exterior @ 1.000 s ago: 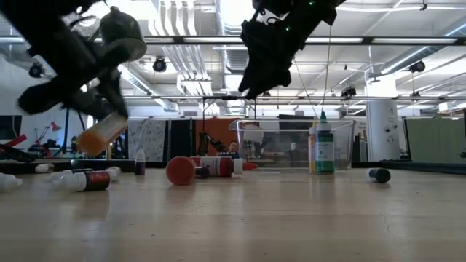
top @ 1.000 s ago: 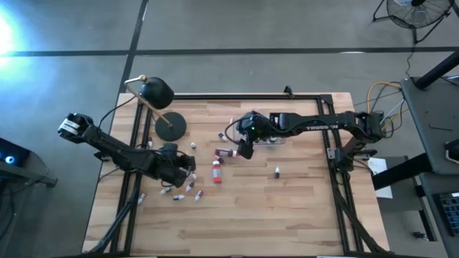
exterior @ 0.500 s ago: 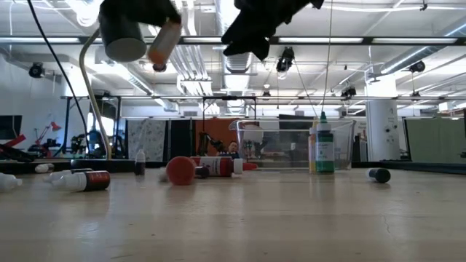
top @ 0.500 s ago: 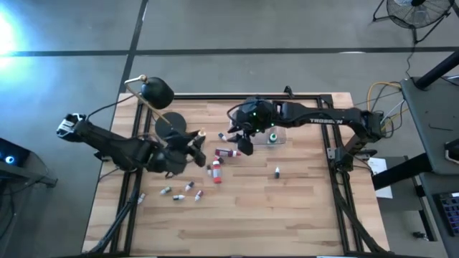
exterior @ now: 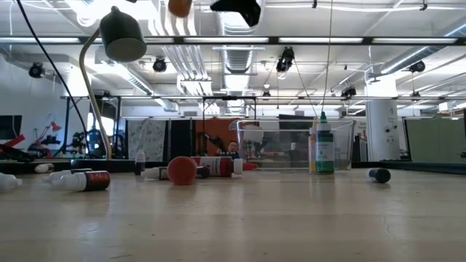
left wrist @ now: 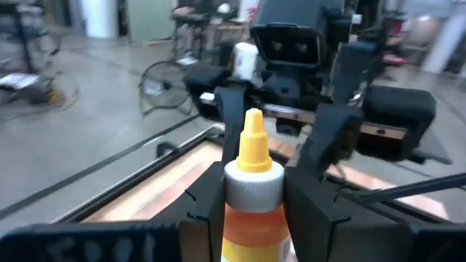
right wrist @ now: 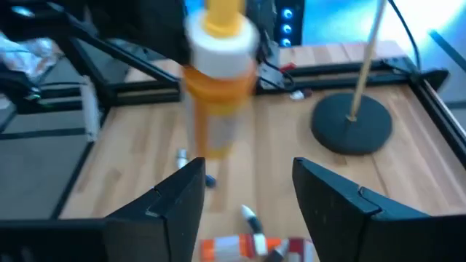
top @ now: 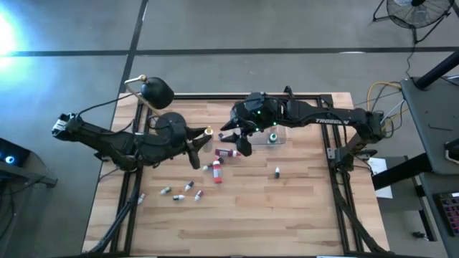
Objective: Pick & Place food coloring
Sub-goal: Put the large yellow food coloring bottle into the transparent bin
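An orange food coloring bottle (left wrist: 251, 225) with a white collar and a yellow tip sits high above the table in my left gripper (top: 195, 140). My right gripper (top: 235, 138) hangs open just to the bottle's right, facing it, with nothing between its fingers (right wrist: 175, 200). In the right wrist view the bottle (right wrist: 218, 87) shows beyond those fingers. More food coloring bottles lie on their sides on the wood: red ones (top: 228, 153) near the middle, a dark-capped one (top: 277, 172), and several small ones (top: 179, 193) at the near left. My left gripper pinches the bottle's orange body just under the white collar (left wrist: 252, 191) between its two fingers (left wrist: 210, 196). The fingers come in level from the table's left. The bottle is lifted clear, its yellow tip (left wrist: 253, 142) pointing straight up.
A black desk lamp (top: 158, 93) stands at the far left, its round base (right wrist: 353, 124) under my left arm. A clear plastic tub (exterior: 291, 145) with a green-capped bottle (top: 273, 136) sits right of centre, below my right arm. The near half of the table holds little.
My left gripper has risen steeply from just above the near-left bottles, gone toward the table's far right and rolled, carrying the orange bottle up, so that its tip now points up. My right gripper has also risen, out of the low view's top.
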{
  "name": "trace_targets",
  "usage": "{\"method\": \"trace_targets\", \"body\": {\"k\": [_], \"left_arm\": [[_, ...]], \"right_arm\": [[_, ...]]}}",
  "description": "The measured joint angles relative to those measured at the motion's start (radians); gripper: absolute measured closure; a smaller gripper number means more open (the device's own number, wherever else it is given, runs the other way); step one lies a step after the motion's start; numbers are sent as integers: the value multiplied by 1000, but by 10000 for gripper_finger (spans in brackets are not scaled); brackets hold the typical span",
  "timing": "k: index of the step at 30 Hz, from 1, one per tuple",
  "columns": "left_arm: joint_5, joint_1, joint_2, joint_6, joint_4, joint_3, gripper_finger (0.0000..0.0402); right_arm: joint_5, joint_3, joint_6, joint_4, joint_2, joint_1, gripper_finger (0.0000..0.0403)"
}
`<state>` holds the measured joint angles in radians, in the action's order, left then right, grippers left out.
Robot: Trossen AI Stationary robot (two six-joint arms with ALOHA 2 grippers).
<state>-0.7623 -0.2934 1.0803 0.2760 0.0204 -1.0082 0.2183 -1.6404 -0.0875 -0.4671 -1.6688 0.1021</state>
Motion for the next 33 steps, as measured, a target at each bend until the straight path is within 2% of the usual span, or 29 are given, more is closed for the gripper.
{"method": "trace_targets", "body": {"k": [5,11,16,23,33], "left_arm": [[58,23,0,-124,-137,1,311],[170,40,17,-136,-202,1,311],[184,49,32,-156,-239,1,311],[219,61,45,-162,-279,1,311],[227,72,68,-145,-289,1,298]], "right_arm": [[-2,-26,-29,30,0,-31,175],[-11,-59,-88,95,0,-39,149],[-16,-60,-95,92,0,-39,140],[-35,-59,-110,92,0,-40,154],[-34,-57,-90,92,-8,-39,203]]}}
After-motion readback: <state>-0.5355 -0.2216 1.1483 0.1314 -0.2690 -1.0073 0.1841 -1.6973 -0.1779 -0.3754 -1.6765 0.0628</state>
